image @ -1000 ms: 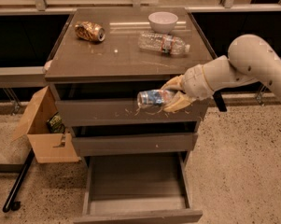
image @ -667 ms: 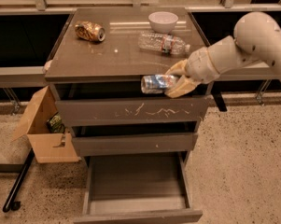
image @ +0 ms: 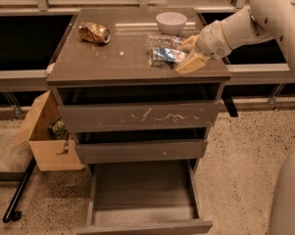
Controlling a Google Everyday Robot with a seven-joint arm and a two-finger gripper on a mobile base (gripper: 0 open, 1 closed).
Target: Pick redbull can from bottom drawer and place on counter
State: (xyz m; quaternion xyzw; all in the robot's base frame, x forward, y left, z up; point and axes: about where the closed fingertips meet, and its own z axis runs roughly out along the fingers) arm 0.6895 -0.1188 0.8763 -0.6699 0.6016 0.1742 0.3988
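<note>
Redbull can (image: 161,58) lies sideways in the gripper (image: 182,57), over the right front of the counter (image: 108,58).
Both tan fingers (image: 192,62) clamp the can and hide its right end; whether it touches the top is unclear. A clear bottle (image: 159,39) sits partly hidden just behind. Below, the bottom drawer (image: 142,192) stands open, its front cut off.
</note>
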